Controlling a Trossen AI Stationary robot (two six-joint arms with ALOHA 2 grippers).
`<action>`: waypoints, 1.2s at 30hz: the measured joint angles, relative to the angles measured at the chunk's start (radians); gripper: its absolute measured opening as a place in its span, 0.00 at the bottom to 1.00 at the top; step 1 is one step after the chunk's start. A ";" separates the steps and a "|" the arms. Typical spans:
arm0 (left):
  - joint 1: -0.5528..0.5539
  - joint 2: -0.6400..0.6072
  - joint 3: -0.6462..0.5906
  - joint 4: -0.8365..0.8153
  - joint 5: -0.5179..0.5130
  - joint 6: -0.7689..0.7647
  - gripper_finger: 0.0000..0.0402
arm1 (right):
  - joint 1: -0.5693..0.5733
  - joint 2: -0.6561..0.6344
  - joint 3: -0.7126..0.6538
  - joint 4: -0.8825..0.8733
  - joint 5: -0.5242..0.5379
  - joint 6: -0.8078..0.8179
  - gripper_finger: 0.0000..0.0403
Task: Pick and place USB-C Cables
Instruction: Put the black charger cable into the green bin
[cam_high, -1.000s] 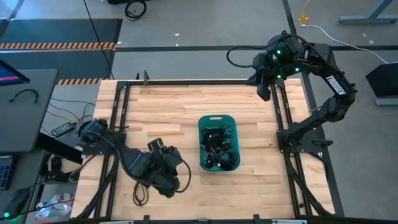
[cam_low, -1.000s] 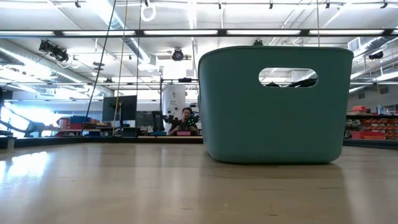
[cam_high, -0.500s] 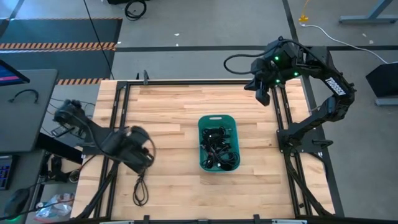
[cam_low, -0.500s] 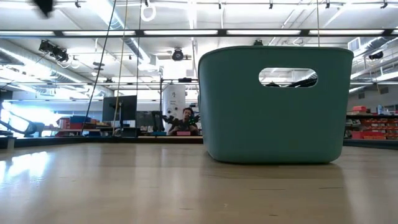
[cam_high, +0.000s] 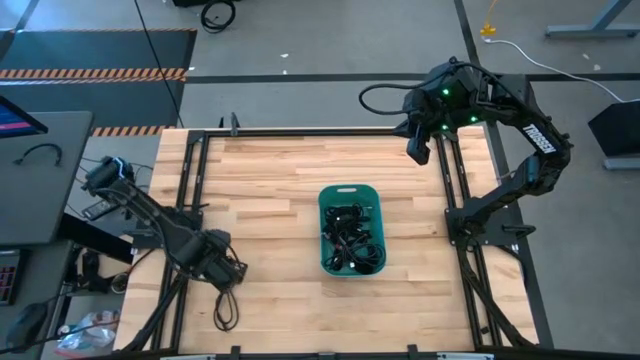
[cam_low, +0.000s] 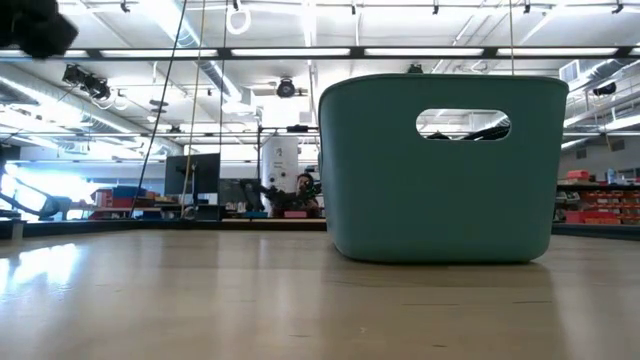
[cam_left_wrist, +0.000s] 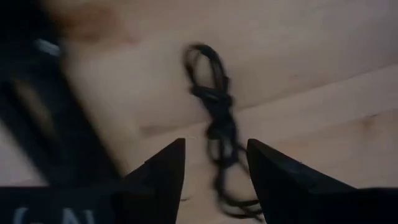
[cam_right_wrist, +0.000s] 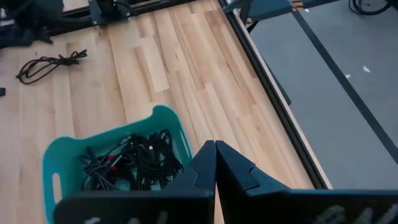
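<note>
My left gripper (cam_high: 222, 275) hangs over the table (cam_high: 280, 180) near its front-left corner, fingers (cam_left_wrist: 165, 171) spread with a clear gap between them and nothing held. Through my left wrist camera I see one USB-C cable (cam_left_wrist: 214, 118), a thin black looped bundle, lying on the wood just past my fingertips; from above the same cable (cam_high: 225, 308) shows as a small loop right by the front edge, just beside the gripper. The low view shows none of that, only the teal tub (cam_low: 440, 165) standing on the boards and a dark bit of arm at the upper left.

My right gripper (cam_high: 418, 148) waits above the table's back-right corner, fingers (cam_right_wrist: 214, 163) pressed together and empty. Its wrist camera looks down into the tub (cam_right_wrist: 56, 163), where a heap of cables (cam_right_wrist: 127, 163) lies tangled, near the middle of the table.

Half a second ago my left gripper sat farther back from the front edge; it has since come toward the lone cable.
</note>
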 joint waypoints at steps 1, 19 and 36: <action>0.002 0.000 -0.028 0.059 0.001 -0.017 0.45 | 0.000 0.000 0.000 0.004 0.000 0.000 0.02; -0.007 0.007 -0.362 0.476 0.083 -0.181 0.45 | 0.000 0.000 0.000 0.009 -0.009 -0.001 0.02; 0.016 -0.001 -0.282 0.487 -0.400 -0.056 0.11 | 0.000 0.000 0.000 0.008 -0.009 -0.011 0.03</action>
